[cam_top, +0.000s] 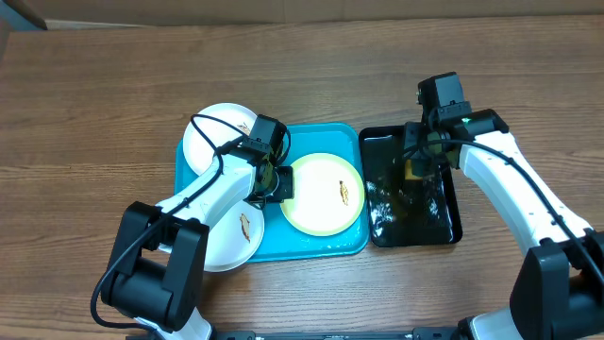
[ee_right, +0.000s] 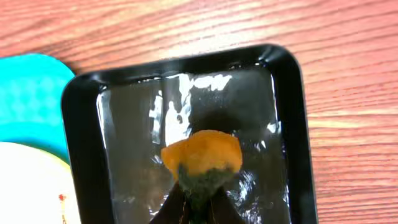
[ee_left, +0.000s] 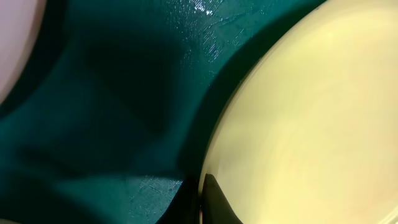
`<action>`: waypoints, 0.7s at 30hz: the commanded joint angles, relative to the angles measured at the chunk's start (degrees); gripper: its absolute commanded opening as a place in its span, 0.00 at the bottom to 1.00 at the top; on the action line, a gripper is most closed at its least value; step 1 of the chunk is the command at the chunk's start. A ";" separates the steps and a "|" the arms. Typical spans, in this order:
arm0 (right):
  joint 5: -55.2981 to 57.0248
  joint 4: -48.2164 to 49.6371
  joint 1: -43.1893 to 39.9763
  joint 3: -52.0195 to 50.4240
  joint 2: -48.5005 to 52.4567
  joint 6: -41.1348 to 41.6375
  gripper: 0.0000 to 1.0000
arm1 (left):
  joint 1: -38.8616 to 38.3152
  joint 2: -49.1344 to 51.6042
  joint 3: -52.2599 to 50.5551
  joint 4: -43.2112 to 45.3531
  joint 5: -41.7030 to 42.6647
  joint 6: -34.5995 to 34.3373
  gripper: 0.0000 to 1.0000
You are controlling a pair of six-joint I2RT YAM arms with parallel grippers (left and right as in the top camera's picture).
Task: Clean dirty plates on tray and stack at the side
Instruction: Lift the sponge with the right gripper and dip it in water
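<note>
Left wrist view: the left end effector [ee_left: 202, 202] is clenched on the rim of the round flat plate with a pale yellow-green rim [ee_left: 311, 118]. One dark fingertip [ee_left: 217, 202] lies over the plate's edge. Around it is the wet floor of the large turquoise-blue rectangular plastic tray [ee_left: 112, 99], and a pale plate edge shows in the upper left corner.

The overhead view puts the left end effector [cam_top: 275, 179] at the left edge of that plate [cam_top: 316, 203], which lies flat in the right half of the turquoise tray [cam_top: 326, 247] and carries a small brown smear [cam_top: 344, 192]. Two plain white round plates sit at the tray's left side. The upper white plate [cam_top: 212, 142] overlaps the far left corner. The lower white plate [cam_top: 236, 244] overlaps the near left edge, has a brown smear and is partly covered by the left arm.

In the right wrist view, the right end effector [ee_right: 194, 208] grasps an orange sponge with a dark green scouring side [ee_right: 202, 155]. It is over the narrow black plastic tray [ee_right: 84, 124], whose floor glistens with liquid. From overhead the right end effector [cam_top: 415, 170] hides most of the sponge. The black tray [cam_top: 444, 231] lies just beside the turquoise one on the brown wooden bench [cam_top: 94, 85].
</note>
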 commanded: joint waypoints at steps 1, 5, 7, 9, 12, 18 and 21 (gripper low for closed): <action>-2.43 0.81 -0.11 0.39 -0.37 -0.17 0.04 | -0.04 0.04 1.36 0.48 4.04 -0.20 0.04; -4.35 1.36 -0.17 0.39 -0.37 -0.17 0.04 | -0.04 0.04 1.36 0.42 5.09 -0.22 0.04; -6.97 1.29 -0.17 0.39 -0.37 -0.15 0.04 | -0.04 0.04 1.36 0.44 5.09 -1.11 0.04; -8.44 1.40 -0.17 0.39 -0.37 -0.11 0.04 | -0.04 0.04 1.36 0.48 4.81 -2.69 0.04; -5.01 1.97 -0.50 0.39 -0.37 2.67 0.04 | -0.04 0.04 1.36 0.46 1.16 -4.92 0.04; -1.01 1.27 -1.29 0.39 -0.37 7.39 0.04 | -0.04 0.04 1.36 0.46 -4.28 -9.38 0.04; -1.05 0.26 -1.29 0.39 -0.37 7.41 0.04 | -0.04 0.02 1.49 0.42 -4.61 -9.38 0.04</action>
